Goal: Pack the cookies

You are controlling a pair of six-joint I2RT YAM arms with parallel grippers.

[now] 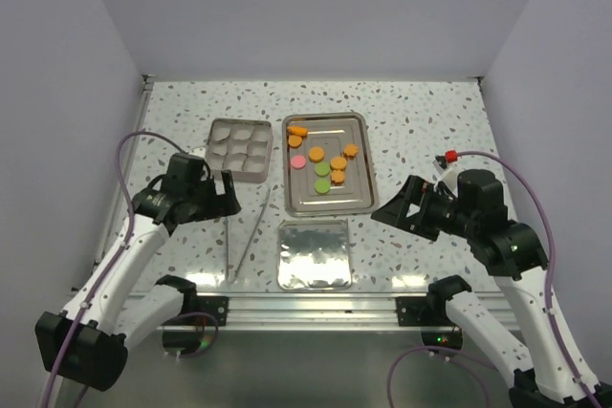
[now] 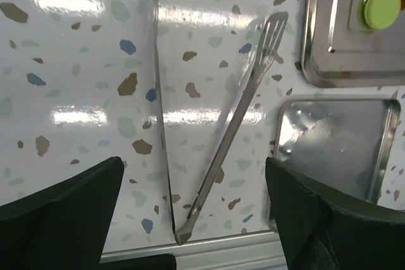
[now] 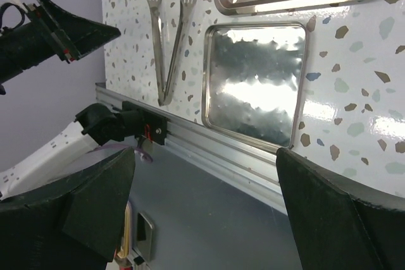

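Your speckled desk [image 1: 421,112] carries everything. Your left tool [image 1: 229,195] hangs over its left side, fingers spread wide and gripping nothing. Your right tool [image 1: 397,205] hangs over the right side nearer the front, equally spread, also gripping nothing.

At mid-desk sits a steel tray [image 1: 354,193]. Just left of it stands a grey box [image 1: 239,150] with round compartments. In front of the tray, near the front edge, lies a shiny square pan [image 1: 314,255]. Left of that pan you have metal tongs [image 2: 266,42] lying flat in an open V, under your left tool, their joint at the front edge.

The cookies [image 1: 316,153] all lie loose on the steel tray. Most are orange, with two green cookies [image 1: 323,168] toward the middle and one pink cookie [image 1: 297,161] at the left.
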